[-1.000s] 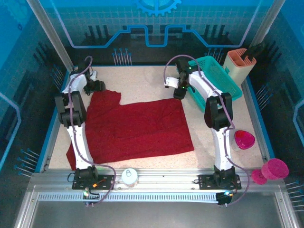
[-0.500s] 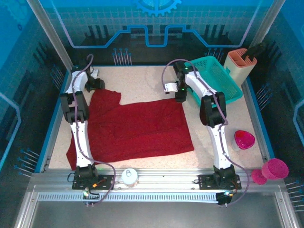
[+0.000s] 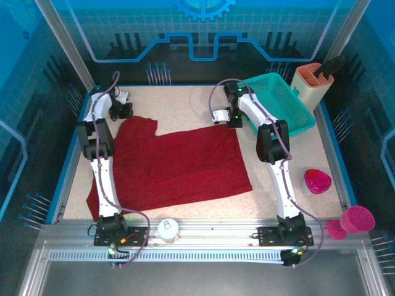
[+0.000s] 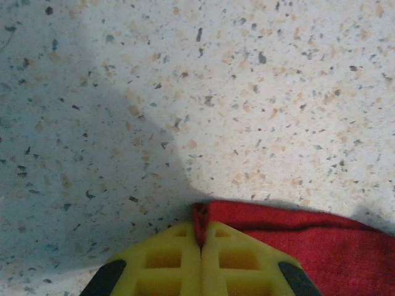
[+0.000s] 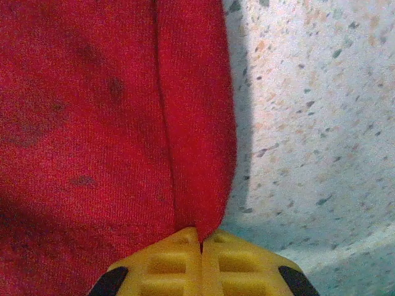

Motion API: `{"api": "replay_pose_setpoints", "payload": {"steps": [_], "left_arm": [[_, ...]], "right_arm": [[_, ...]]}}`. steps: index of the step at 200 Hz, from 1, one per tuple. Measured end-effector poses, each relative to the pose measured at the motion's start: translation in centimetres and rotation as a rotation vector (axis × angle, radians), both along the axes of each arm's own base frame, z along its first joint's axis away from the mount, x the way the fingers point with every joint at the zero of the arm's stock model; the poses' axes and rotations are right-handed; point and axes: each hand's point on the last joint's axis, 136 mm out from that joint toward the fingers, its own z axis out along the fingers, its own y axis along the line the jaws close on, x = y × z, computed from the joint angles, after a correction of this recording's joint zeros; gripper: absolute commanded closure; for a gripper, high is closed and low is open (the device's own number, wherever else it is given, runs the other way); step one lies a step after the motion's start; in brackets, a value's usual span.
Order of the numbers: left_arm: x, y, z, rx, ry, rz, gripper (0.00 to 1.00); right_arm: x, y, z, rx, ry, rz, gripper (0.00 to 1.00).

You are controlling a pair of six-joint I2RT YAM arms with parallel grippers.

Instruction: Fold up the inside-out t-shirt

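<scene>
So, the inside-out t-shirt (image 3: pixel 179 166) is seen spread mostly flat on the speckled worktop (image 3: pixel 185 102). It's dark red and fills the left and middle stretch between the two arms. One sleeve is poked out toward the far left corner, and a lower corner is draped near the left arm's base at the near edge.

The left end effector (image 3: pixel 121 113) is parked at the far tip of that sleeve. In the left wrist view the yellow fingertips (image 4: pixel 173 262) are pressed together with a small corner of red cloth pinched right between them, so it's clamped on the shirt. Bare worktop is seen beyond it.

The right end effector (image 3: pixel 233 121) is set at the shirt's far right corner, just beside the teal basket (image 3: pixel 281 102). In the right wrist view its yellow fingertips (image 5: pixel 234 265) are also squeezed together, and a folded-over edge of the cloth is caught in the seam between them.

A tan holder (image 3: pixel 313 83) is tucked behind the basket, and a pink cup (image 3: pixel 318 180) is sat to the right of the right arm.
</scene>
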Motion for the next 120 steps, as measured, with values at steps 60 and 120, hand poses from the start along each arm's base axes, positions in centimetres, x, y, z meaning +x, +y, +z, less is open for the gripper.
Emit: {"api": "replay_pose_setpoints", "payload": {"steps": [60, 120], "left_arm": [[-1.9, 0.1, 9.6, 0.048, -0.267, -0.033, 1.00], [-5.8, -2.1, 23.2, 0.153, -0.682, -0.196, 1.00]], "right_arm": [[3.5, 0.0, 1.9, 0.007, -0.211, -0.035, 1.00], [3.6, -1.2, 7.7, 0.033, -0.469, -0.091, 0.99]]}}
